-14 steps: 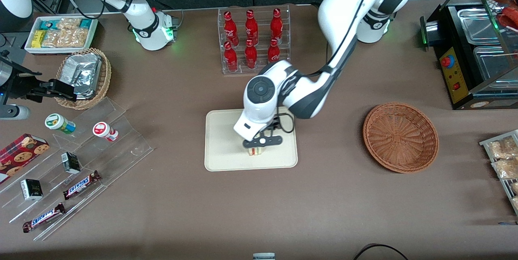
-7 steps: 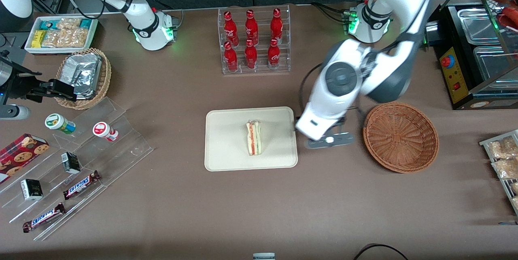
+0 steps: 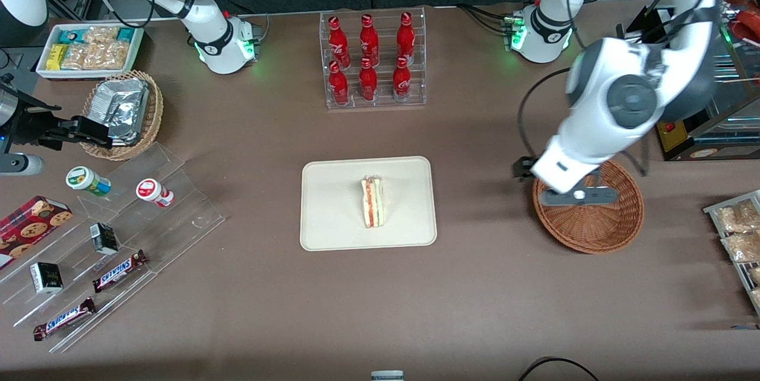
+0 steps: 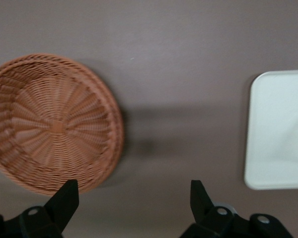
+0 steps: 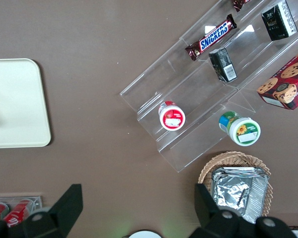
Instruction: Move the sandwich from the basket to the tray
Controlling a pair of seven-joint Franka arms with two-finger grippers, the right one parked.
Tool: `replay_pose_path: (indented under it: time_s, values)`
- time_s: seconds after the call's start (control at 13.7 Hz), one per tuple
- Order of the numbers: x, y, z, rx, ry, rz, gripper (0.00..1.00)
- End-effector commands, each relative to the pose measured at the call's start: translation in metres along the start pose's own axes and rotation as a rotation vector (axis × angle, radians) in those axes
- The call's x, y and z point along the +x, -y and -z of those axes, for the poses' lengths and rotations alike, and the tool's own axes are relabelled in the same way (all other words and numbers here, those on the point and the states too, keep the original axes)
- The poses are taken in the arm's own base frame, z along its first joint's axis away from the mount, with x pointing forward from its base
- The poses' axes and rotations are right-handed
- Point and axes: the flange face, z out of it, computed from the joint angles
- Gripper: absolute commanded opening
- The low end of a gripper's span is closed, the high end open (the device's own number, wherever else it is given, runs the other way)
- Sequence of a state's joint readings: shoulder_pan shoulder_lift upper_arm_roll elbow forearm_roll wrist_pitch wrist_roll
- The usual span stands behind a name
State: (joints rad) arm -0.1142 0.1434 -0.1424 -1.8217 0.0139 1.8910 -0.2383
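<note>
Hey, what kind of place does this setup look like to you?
Probably a mock snack shop or kiosk in a robot lab: a rack of red soda bottles, Snickers bars on clear display steps, a sandwich served on a tray. The open gripper hovers above the basket.

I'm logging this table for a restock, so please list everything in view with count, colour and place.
Triangular white-bread sandwich: one, red and green filling, on the tray.
Flat rectangular cream tray: one, mid-table.
Round reddish-brown wicker basket: one, empty, toward the working arm's end.
Cola bottles: six, red, in a clear rack, farther from the camera than the tray.
Tan wicker basket of foil packets: one, toward the parked arm's end.
White tray of snack packets: one, beside the parked arm's base.
Snickers bars: two, brown, on clear steps.
Round pots: two, red-lidded and green-lidded, same steps.
Pincer: black, open, over the reddish basket's rim.
</note>
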Motion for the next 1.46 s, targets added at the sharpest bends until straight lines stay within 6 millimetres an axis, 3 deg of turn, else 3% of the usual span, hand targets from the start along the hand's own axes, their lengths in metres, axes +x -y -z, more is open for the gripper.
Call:
replay_pose_path:
  time_s: [0.0, 0.22, 0.37, 0.66, 0.88, 1.39]
  values:
    - [-0.044, 0.049, 0.021, -0.011, -0.034, -0.019, 0.99]
    - [-0.059, 0.077, 0.051, -0.006, -0.062, -0.003, 1.00]
    - [-0.063, 0.080, 0.067, -0.003, -0.065, -0.015, 1.00]
    - [-0.061, 0.082, 0.100, -0.007, -0.061, -0.009, 1.00]
    - [-0.044, 0.088, 0.116, -0.011, -0.041, -0.008, 1.00]
    - [-0.036, 0.089, 0.117, 0.000, 0.010, -0.059, 1.00]
